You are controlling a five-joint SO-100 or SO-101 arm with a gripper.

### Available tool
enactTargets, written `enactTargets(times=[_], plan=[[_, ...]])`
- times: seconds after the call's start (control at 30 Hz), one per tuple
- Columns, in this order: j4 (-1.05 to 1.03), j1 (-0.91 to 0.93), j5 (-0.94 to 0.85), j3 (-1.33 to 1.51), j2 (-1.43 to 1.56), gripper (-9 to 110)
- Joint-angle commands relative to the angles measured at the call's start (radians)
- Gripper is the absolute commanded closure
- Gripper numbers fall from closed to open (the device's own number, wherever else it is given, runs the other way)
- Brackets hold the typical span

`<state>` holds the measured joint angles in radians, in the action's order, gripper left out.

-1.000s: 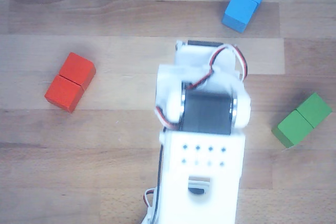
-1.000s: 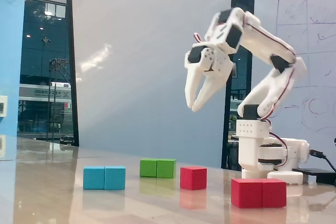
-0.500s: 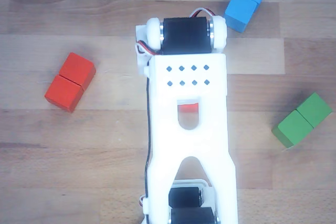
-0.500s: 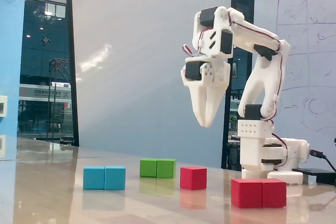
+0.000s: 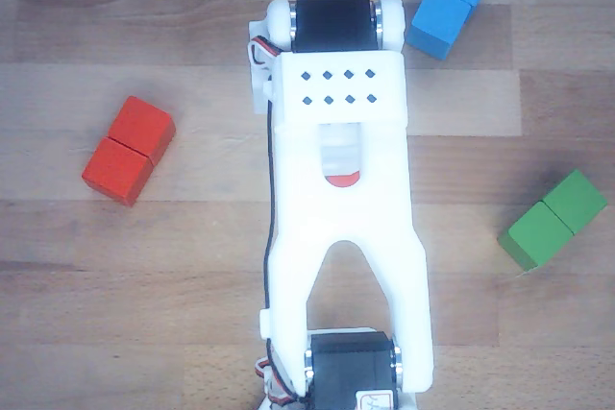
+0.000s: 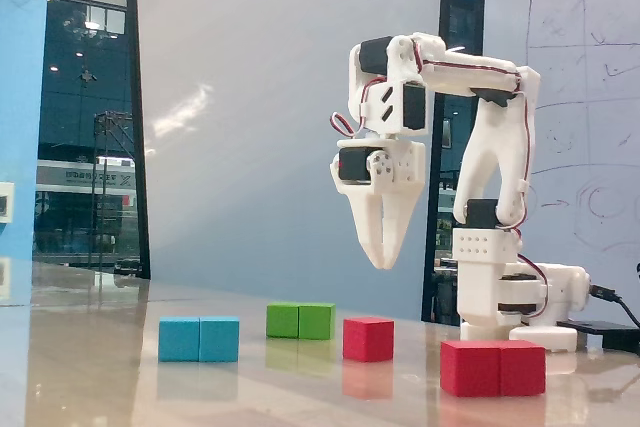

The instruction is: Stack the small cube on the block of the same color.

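small red cube (image 6: 368, 338) resting flat on the worktop (image 6: 120, 387), free of any hold, well apart from every other piece; in the fixed view seen between the green block (image 6: 300, 320) behind-left and the red block (image 6: 493, 367) in front-right. blue block (image 6: 199, 338) further left. in the other view, mostly hidden under the white arm, only a red sliver (image 5: 341, 178) showing through the slot in the arm's shell

fingers (image 6: 381, 259) hanging above the cube, pointing down, tips drawn close with only a narrow gap showing from the side; nothing held. not visible in the other view, so true opening across that axis hard to judge

red block (image 5: 128, 149) lying on its long side at the left of the other view, seam across the middle, set at a slant to the plank lines; top face bare

handling, judged from appearance: painted wood, so rigid, light, not fragile, no give under pressure; painted faces probably somewhat slick, worktop glossy, so likely to slide if nudged off-centre. best taken on two opposite vertical faces, near mid-height, fingers square to those faces and not across corners. wider opening probably needed before descent. flat, level release over one half of the red block advisable, since a tilted cube could slip off
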<state>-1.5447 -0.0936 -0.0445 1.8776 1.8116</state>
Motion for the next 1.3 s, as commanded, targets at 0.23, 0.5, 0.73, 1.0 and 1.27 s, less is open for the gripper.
enactTargets(times=[0.23,0.5,0.73,1.0,1.27], plan=[[0.126,-0.002,-0.002,0.138,0.006,101],[0.144,-0.002,-0.003,0.163,0.005,99],[0.130,0.049,-0.003,0.163,0.006,87],[0.075,0.114,-0.069,0.163,0.008,79],[0.060,0.104,-0.092,0.161,0.008,79]])
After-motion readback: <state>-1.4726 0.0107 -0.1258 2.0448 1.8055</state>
